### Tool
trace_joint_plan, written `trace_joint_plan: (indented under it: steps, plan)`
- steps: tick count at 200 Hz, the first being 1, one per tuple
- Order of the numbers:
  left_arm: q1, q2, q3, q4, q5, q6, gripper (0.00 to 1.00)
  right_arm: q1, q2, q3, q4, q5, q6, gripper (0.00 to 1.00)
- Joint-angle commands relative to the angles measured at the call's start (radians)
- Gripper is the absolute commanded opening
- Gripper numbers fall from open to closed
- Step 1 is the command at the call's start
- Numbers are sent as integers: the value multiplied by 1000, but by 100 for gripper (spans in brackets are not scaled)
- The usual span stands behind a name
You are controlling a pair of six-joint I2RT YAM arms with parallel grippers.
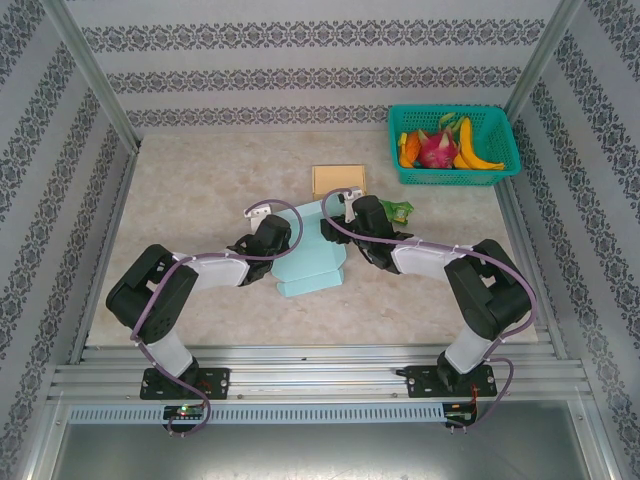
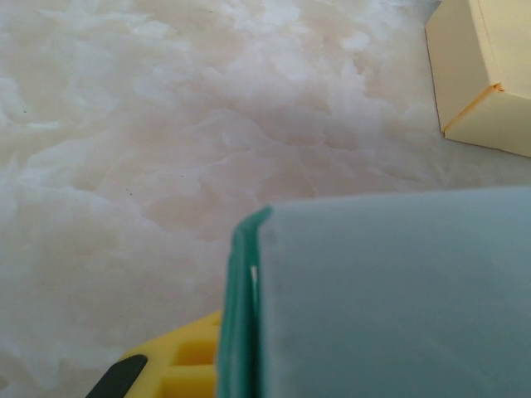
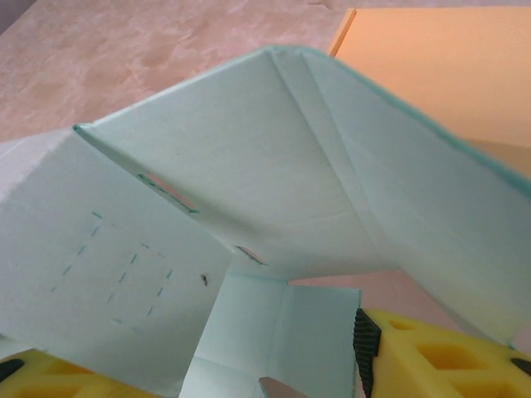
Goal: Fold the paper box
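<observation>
Watching from overhead, I see the paper box [image 1: 312, 262] lying mid-bench [image 1: 200, 190]. Its long axis runs from the near edge toward the far edge, and its side panels are lifted. My left tool [image 1: 283, 243] is pinched closed on the box's left edge. The right tool [image 1: 343, 222] stands partly spread, fingers [image 3: 431, 356] straddling the right-hand flaps.

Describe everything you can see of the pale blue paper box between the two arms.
The paper box is thin, matte, pale blue-green card with sharp creases, slots and dashed marks on one flap. It is partly folded, with panels standing at angles. It sits on the table between the arms, with a tan box just beyond. The left gripper is shut on one wall. The right gripper is open, its yellow fingers either side of the flaps.
</observation>
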Motion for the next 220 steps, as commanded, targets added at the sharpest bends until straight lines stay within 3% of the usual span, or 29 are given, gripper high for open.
trace_joint_plan:
  steps: [1, 46, 133, 220]
  plan:
    - [9, 21, 31, -16, -3, 3, 0, -8, -7, -25, 13, 59, -18, 59]
    - [9, 36, 35, -7, 10, -7, 0, -11, 0, -19, -19, 82, -9, 61]
    - [9, 43, 34, 0, 24, -14, 0, 22, 41, 27, 68, -159, 64, 59]
    - [9, 36, 30, 11, 40, -15, 0, 79, 175, 90, 77, -155, 112, 58]
